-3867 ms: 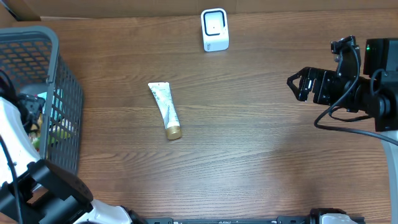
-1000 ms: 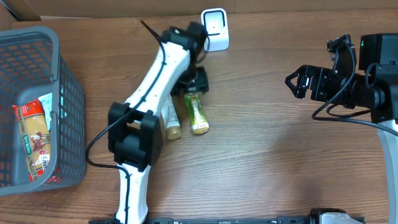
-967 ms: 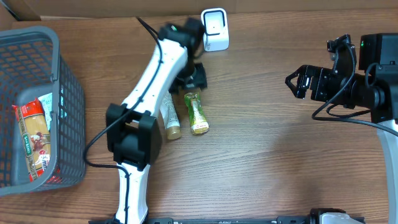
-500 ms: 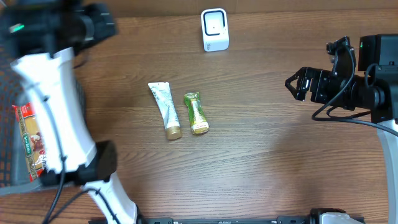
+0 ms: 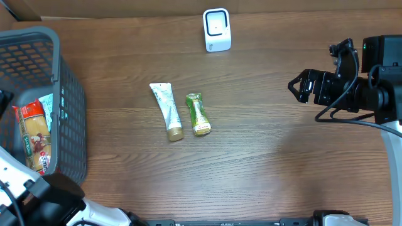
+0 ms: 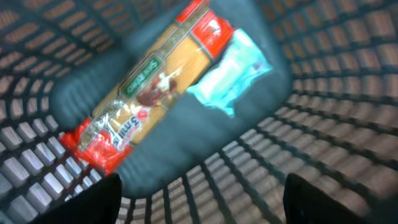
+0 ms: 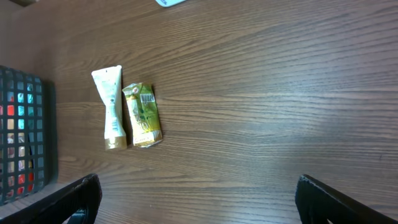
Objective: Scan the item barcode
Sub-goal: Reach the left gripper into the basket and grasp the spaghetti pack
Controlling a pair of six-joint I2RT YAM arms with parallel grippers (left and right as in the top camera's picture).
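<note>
Near the middle of the overhead view, flat on the wooden table (image 5: 264,163): white tube (image 5: 166,110) and green pouch (image 5: 199,114), just beside each other. Barcode (image 7: 147,98) on the pouch, facing up. White scanner (image 5: 217,29) at top middle, well apart. Far left: grey basket (image 5: 69,94) with a red packet (image 6: 143,93) and a light blue packet (image 6: 233,74) inside. Left gripper (image 6: 208,200) above them, spread wide, holding nothing. Right gripper (image 7: 202,202) at the right edge, wide too, holding nothing.
</note>
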